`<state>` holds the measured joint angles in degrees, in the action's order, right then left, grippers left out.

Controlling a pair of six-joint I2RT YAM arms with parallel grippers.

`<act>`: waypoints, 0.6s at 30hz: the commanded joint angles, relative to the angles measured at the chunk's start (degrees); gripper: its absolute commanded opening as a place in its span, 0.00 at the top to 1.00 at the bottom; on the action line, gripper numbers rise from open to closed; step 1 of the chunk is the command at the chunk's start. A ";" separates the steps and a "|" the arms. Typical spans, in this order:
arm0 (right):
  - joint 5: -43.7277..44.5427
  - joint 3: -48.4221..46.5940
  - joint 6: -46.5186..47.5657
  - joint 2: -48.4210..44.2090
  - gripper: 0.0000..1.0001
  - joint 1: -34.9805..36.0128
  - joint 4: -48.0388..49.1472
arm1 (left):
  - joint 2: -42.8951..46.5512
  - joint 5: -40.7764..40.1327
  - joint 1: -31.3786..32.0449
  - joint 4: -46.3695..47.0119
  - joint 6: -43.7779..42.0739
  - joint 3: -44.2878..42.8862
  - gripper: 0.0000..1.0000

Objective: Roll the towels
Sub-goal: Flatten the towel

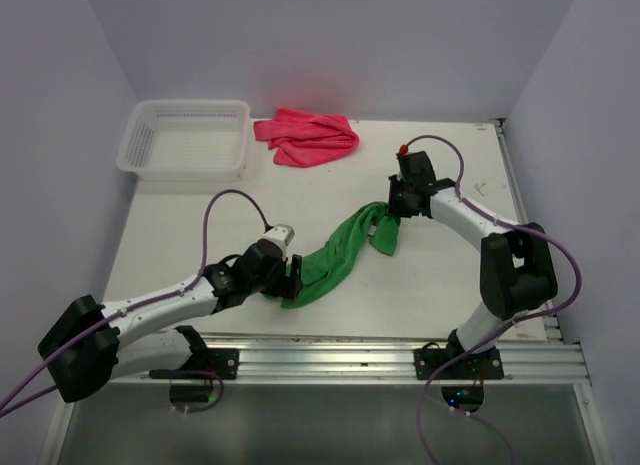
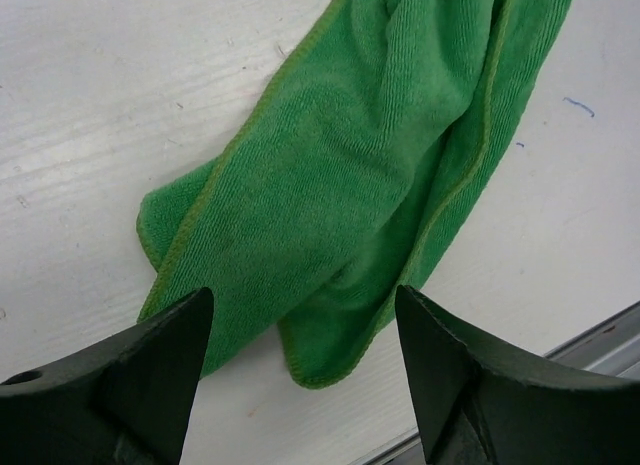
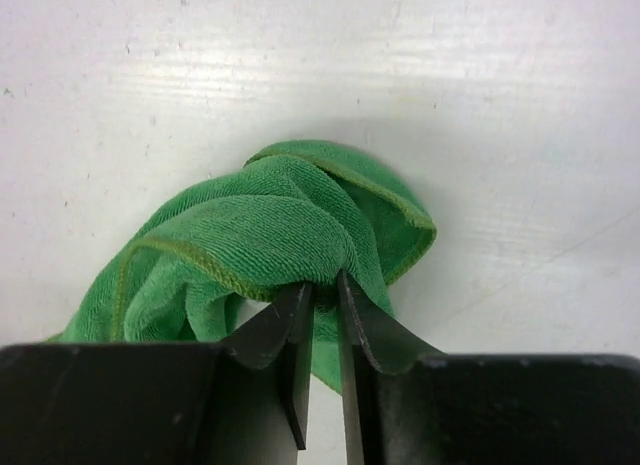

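- Green towel [image 1: 340, 253] is lying in a loose, bunched strip across the middle of the table [image 1: 180, 225], running on a diagonal from near the centre of the near edge up toward the right edge.
- Right gripper [image 1: 392, 207] is pinching the far-right end of that strip. In the right wrist view its jaws are sitting closed together on a gathered fold of the green towel [image 3: 270, 235], with the cloth bulging out above the tips [image 3: 322, 285] and a hemmed loop curling round to the right.
- That pinched end is looking slightly lifted and doubled over on itself; how much is resting on the surface I cannot tell.
- Left gripper [image 1: 290, 275] is sitting at the near-left end of the strip, close to the near edge. In the left wrist view its fingers [image 2: 150, 375] are standing wide apart, gripping nothing, and the rounded corner of the green towel [image 2: 370, 165] is lying flat on the table between and just beyond them.
- Near end of the cloth is showing two overlapping layers with the stitched hem visible along both.
- Pink towel [image 1: 308, 137] is lying crumpled by the far edge, roughly at its middle, well apart from both arms.
- White basket [image 1: 185, 138] is sitting in the far left corner, just beside the pink towel, not touching it.
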<state>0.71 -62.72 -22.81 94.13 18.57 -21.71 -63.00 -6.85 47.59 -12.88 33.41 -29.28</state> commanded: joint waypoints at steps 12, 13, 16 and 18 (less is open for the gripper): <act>-0.45 -5.22 3.65 2.82 0.60 -2.83 -2.63 | -8.36 -10.90 14.37 -3.20 -2.30 -5.53 0.31; -1.66 -5.31 3.82 2.73 0.60 -3.27 -2.72 | -8.63 -11.60 14.80 -3.46 -1.77 -5.27 0.31; -1.94 -4.96 4.00 2.64 0.59 -3.54 -2.72 | -9.68 -16.15 16.64 -6.27 0.34 -5.09 0.34; -2.38 -4.26 3.91 2.73 0.59 -3.63 -2.11 | -9.95 -17.05 17.88 -6.45 0.52 -5.52 0.34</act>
<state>0.12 -65.78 -19.84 97.14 15.20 -23.44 -72.53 -18.52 63.61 -17.50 31.92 -33.95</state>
